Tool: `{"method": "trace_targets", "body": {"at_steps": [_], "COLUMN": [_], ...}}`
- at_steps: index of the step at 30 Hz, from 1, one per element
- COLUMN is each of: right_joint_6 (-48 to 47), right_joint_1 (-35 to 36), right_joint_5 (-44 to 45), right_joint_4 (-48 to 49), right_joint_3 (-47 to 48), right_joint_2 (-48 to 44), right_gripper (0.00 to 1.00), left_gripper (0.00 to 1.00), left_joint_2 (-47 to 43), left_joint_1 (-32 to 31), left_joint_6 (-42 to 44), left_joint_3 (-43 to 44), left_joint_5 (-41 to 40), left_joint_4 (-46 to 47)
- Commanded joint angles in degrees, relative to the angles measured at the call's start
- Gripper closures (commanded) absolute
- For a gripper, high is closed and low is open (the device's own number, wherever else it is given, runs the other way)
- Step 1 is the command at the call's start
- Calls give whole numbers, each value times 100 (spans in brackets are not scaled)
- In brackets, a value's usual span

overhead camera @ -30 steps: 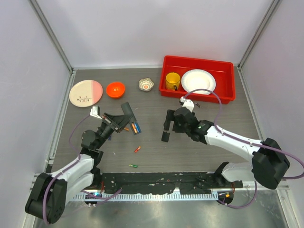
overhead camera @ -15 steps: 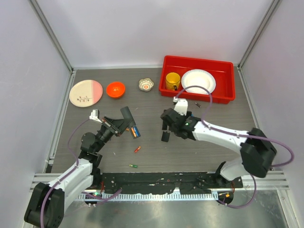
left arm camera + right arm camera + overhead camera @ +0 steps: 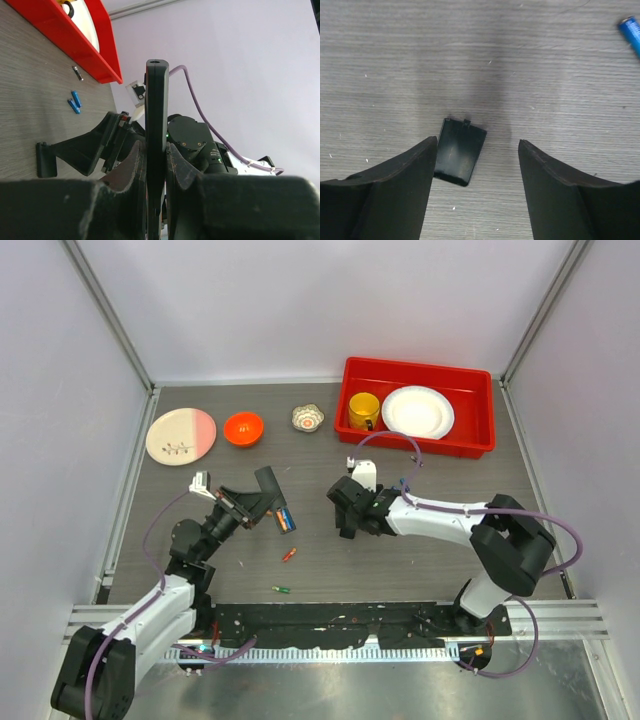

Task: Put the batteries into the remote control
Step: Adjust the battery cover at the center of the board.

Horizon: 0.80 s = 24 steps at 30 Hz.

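Note:
My left gripper (image 3: 247, 506) is shut on the remote control (image 3: 270, 490), a slim black bar held off the table. Its open end shows an orange and a blue battery (image 3: 285, 519). In the left wrist view the remote control (image 3: 156, 110) stands edge-on, clamped by my left gripper (image 3: 156, 156). My right gripper (image 3: 346, 512) hangs open over a small squarish black piece (image 3: 347, 529). In the right wrist view that piece (image 3: 460, 157) lies flat on the table, just inside the left finger (image 3: 415, 175) of my right gripper (image 3: 477, 142). Loose batteries lie about: red (image 3: 289, 554), green (image 3: 281, 589), two blue (image 3: 75, 102).
A red tray (image 3: 345, 400) at the back right holds a yellow mug (image 3: 363, 410) and a white plate (image 3: 417, 412). An orange bowl (image 3: 243, 428), a pink-and-cream plate (image 3: 181, 435) and a small crinkled cup (image 3: 308, 418) line the back. Two blue batteries lie a little right of the middle.
My right gripper has swung left and come down over the small black piece, its jaws narrowing a little. My left gripper lowered and turned the remote control slightly, then held still.

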Motion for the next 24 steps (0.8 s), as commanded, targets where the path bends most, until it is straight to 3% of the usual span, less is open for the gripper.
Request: {"method": "trace_targets", "body": {"at_steps": [1, 5, 10, 24], "right_joint_6": [-118, -118, -48, -12], "right_joint_1": [-6, 116, 222, 354], "right_joint_5": [-394, -527, -649, -456], "right_joint_4": [408, 462, 453, 374], "right_joint_3": [20, 134, 205, 274], "right_joint_2": [110, 163, 286, 286], "right_gripper": [33, 34, 26, 25], "left_gripper": [100, 100, 100, 100], "left_joint_2": [-118, -109, -83, -39], "left_joint_1": [-46, -55, -55, -55], "left_joint_6": [89, 89, 98, 133], "left_joint_3": [-45, -54, -36, -28], "left_joint_5": [100, 118, 109, 118], "left_joint_4": [59, 68, 59, 24]}}
